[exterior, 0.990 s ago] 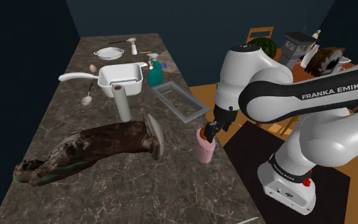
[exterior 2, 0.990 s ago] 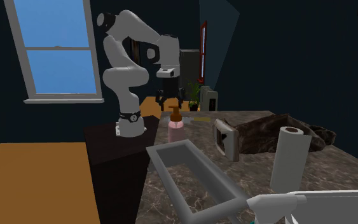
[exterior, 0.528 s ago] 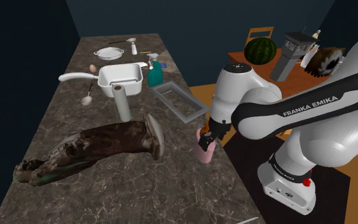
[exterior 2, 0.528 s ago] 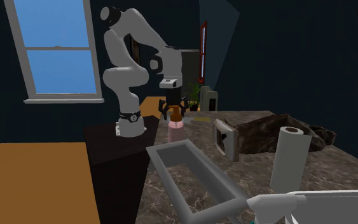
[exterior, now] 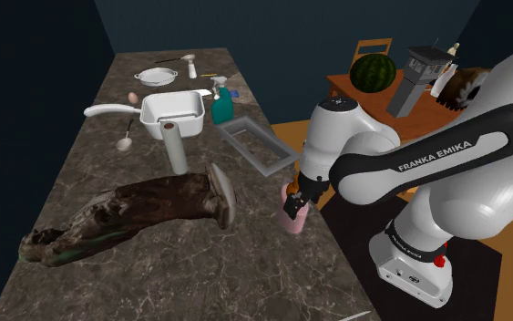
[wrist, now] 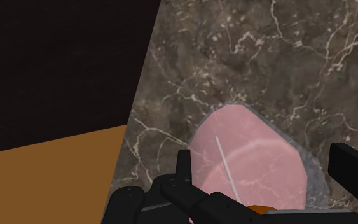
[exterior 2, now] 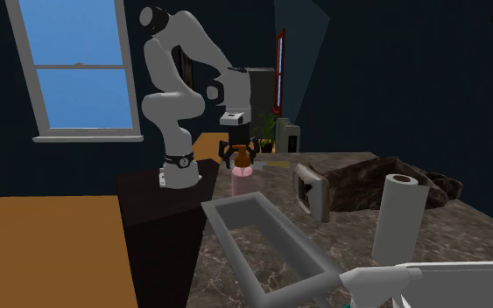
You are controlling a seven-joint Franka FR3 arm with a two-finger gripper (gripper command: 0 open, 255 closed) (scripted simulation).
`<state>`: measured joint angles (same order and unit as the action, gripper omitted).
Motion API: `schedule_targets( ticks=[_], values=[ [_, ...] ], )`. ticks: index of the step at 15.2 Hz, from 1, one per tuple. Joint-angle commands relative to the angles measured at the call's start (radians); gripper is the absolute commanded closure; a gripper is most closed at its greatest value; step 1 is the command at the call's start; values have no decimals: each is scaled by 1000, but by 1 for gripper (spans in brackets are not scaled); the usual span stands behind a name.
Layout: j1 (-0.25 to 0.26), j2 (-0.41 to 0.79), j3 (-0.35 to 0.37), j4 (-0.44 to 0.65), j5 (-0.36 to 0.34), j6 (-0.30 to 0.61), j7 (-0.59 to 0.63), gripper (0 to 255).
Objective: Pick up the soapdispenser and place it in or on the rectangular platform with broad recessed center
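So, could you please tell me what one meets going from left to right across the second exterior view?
Window → white arm → pink soap dispenser → paper towel roll.

counter (exterior: pixel 200 274) dark veined marble, polished; soap dispenser (wrist: pixel 247 153) smooth, translucent pink.

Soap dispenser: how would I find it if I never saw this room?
Find the long dark marble counter and follow the edge nearest the white robot arm, near the grey tray. The soap dispenser is the small pink bottle with a brown pump, the one thing with the black gripper open around its top.
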<state>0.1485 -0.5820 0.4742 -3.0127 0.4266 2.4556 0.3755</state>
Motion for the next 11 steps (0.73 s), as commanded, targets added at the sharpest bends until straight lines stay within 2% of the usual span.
schedule_targets(
  ticks=[1,2,3,11],
  values=[
    [0,0,0,0,0,0,0,0],
    [0,0,0,0,0,0,0,0],
    [0,0,0,0,0,0,0,255],
    [0,0,0,0,0,0,0,255]
  ],
)
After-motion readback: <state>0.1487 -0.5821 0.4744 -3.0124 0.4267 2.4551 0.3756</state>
